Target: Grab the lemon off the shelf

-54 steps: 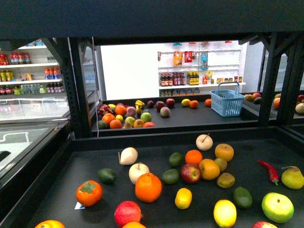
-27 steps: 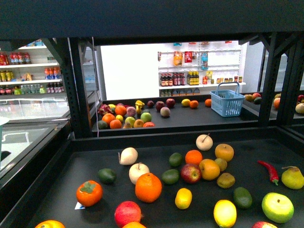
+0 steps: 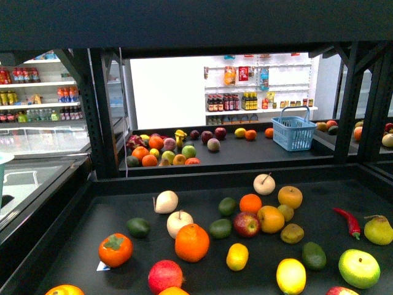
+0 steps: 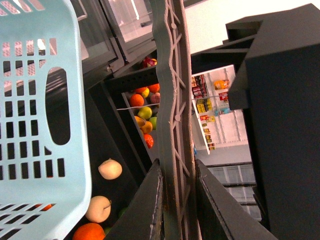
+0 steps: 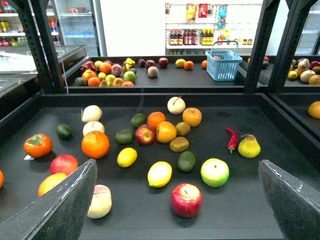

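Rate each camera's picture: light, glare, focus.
Front view: evenly lit, the bright pale-yellow oval lemon sharp on the black-framed shelf; the white back panel is blown out. Left wrist view: tilted, backlit, crowded by the pale blue plastic basket. Right wrist view: clear, the lemon crisp, the right gripper open, its fingers slightly soft.

- Shelf [image 3: 80, 246]: black tray deck with a raised rim, scattered with loose fruit.
- Lemon [image 3: 290, 276]: pale yellow, near the front edge, between a smaller golden fruit [image 3: 237, 256] and a yellow-green apple [image 3: 358, 268].
- Avocado [image 3: 314, 255]: just behind the lemon.
- Orange [image 3: 191, 242], persimmon [image 3: 115, 249]: left of centre.
- Red chilli [image 3: 347, 222]: right side.
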`<state>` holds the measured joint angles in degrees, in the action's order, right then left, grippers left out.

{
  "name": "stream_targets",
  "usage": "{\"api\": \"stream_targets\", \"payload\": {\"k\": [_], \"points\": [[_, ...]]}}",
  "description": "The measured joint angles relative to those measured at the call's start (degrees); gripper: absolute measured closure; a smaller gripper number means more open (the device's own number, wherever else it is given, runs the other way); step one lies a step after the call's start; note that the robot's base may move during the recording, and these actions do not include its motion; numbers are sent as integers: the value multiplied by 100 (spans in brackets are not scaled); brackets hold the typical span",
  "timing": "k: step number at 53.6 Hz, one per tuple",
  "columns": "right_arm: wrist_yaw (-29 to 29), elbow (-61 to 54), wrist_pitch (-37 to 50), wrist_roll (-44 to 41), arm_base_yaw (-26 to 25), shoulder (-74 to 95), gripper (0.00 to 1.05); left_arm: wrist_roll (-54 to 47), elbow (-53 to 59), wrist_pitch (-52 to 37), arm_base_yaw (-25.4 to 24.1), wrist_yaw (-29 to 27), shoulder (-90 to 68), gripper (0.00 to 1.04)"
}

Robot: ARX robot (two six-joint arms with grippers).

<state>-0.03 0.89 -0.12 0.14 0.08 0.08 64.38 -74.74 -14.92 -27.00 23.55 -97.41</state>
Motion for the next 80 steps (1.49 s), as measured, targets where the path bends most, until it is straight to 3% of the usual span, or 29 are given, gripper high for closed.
{"api": "stream_targets", "payload": {"k": [19,80], "points": [[0,0,0,0,0,0,7,46,186,-2,492,229,520,91],[0,0,0,0,0,0,7,-417,1119,-420,2844,1187,1357,91]]}}
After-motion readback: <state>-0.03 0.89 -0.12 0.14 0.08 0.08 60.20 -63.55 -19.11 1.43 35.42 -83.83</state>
